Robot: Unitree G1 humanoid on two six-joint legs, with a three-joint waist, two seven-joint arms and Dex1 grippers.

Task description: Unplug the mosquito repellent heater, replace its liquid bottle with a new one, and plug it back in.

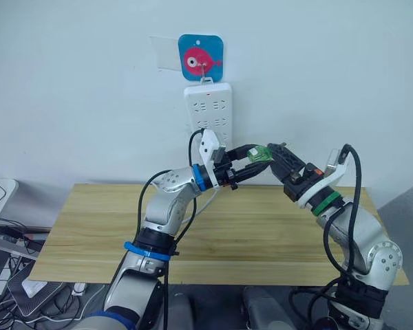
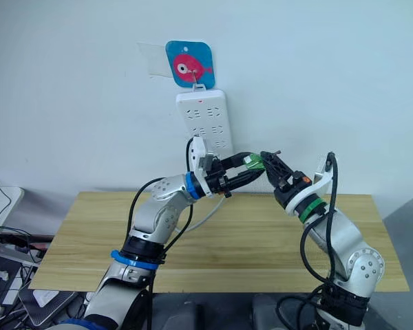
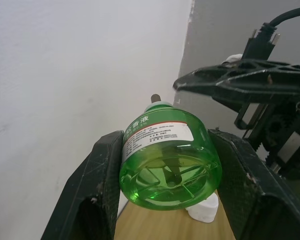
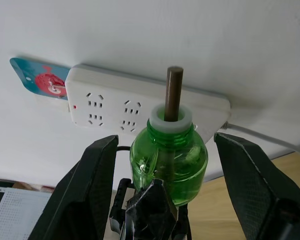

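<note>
Head view: the left tool (image 1: 251, 159) gripped the small translucent green uncapped liquid bottle (image 1: 262, 154) above the wooden worktop (image 1: 261, 234), below the long white wall power strip (image 1: 208, 106). Left wrist view had that bottle clamped between both black fingers (image 3: 97, 185). Right wrist view showed the right tool (image 4: 167, 190) spread wide around it, fingers not touching.

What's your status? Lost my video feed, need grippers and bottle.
Left gripper shut on the liquid bottle, held up before the power strip. Right gripper open around the bottle, wick exposed. Nothing blocking.
</note>
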